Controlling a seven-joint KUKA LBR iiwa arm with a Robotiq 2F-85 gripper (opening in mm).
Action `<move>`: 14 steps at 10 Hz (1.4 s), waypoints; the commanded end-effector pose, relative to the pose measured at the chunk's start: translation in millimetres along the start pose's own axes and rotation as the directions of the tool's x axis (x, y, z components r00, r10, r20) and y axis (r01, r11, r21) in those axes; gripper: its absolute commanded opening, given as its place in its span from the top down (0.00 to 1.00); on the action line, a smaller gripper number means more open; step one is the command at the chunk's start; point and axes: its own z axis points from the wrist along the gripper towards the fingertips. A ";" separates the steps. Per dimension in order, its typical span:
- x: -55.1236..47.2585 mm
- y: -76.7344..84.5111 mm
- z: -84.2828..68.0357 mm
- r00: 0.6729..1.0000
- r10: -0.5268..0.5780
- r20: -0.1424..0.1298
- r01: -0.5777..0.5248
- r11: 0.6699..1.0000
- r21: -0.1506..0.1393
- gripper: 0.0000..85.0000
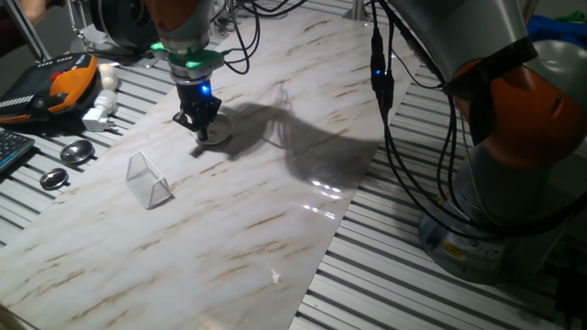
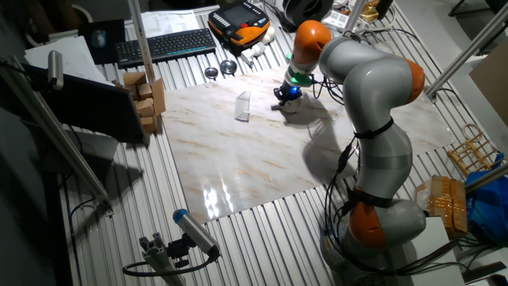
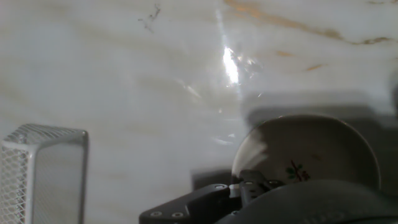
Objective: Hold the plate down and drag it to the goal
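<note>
Round white plate [image 1: 216, 134] under dark pincer [image 1: 201, 128], jaws shut; clear wedge-shaped mesh goal [image 1: 148, 180] nearby on marbled tabletop [image 1: 275, 211]

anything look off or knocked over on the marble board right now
Nothing stands out. The gripper is down on the plate, which lies flat on the marble board. The goal stands upright nearby, apart from the plate. No spill or damage shows.

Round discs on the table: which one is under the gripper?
The white plate on the marble board, right beneath the gripper. The two grey metal discs lie on the slats, well apart.
</note>
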 end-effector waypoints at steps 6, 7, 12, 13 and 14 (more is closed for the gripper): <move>4.3 12.4 3.1 1.000 0.015 -0.004 -0.015 1.000 -0.008 1.00; 4.8 15.5 3.6 1.000 0.016 -0.005 -0.016 1.000 -0.006 1.00; 6.5 28.4 5.5 1.000 0.026 -0.004 -0.026 1.000 0.002 1.00; 7.5 31.4 6.4 1.000 0.029 -0.004 -0.029 1.000 0.002 1.00; 8.2 34.3 7.0 0.999 0.032 -0.004 -0.032 0.999 0.002 1.00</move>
